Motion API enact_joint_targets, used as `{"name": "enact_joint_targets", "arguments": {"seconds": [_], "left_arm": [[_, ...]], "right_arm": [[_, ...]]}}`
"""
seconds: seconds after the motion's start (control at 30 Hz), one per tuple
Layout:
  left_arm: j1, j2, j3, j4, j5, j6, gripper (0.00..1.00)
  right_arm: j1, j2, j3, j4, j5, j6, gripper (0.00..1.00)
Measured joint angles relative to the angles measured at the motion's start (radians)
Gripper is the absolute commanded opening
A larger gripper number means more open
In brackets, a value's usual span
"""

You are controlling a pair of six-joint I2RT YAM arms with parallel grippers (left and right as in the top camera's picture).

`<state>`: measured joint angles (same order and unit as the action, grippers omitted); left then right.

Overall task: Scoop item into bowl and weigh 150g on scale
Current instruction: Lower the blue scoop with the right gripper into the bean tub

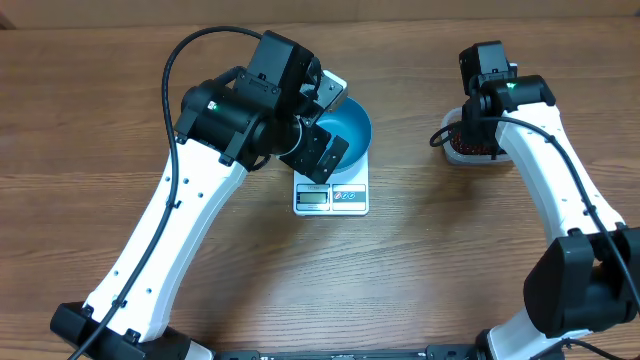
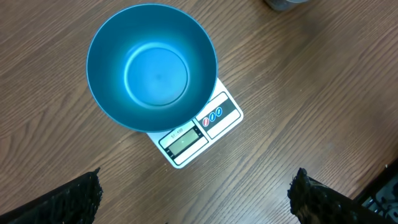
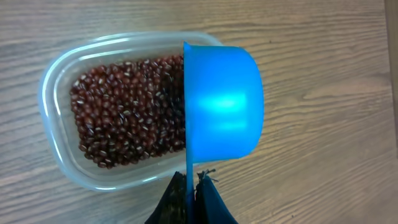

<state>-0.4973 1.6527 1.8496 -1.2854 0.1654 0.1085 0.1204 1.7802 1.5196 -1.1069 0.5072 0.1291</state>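
Overhead: scale [image 1: 332, 197], white, on the bench [image 1: 420, 270] at centre, display edge toward the robot. The bowl [image 1: 350, 128] stands on its platform and overhangs it, probably so that whatever goes in is weighed directly. The left tool [image 1: 336, 122] hangs above the bowl with its jaws spread wide and grasps nothing. The tub [image 1: 450, 140] sits well apart on the right, partly hidden under the right arm. Left wrist: the bowl is empty, with no beans in it yet. The scale's display and buttons show clear of the rim, though the digits are too small to read. Both fingers stand far apart at the lower corners, touching nothing, which suits watching rather than holding. Right wrist: beans [image 3: 124, 118] lie in a loose layer in the tub. The scoop [image 3: 224, 102] is turned on its side at the tub's right end, mouth toward the beans, likely set to dig in. Whether it holds any cannot be told. The right tool [image 3: 189, 193] is clenched on the scoop's handle.
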Motion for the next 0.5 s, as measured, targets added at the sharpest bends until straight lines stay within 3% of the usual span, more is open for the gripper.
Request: {"name": "enact_joint_targets", "arguments": {"seconds": [0.5], "left_arm": [[0.0, 0.0, 0.0, 0.0, 0.0, 0.0, 0.99]], "right_arm": [[0.001, 0.031, 0.001, -0.012, -0.011, 0.0, 0.04]]}}
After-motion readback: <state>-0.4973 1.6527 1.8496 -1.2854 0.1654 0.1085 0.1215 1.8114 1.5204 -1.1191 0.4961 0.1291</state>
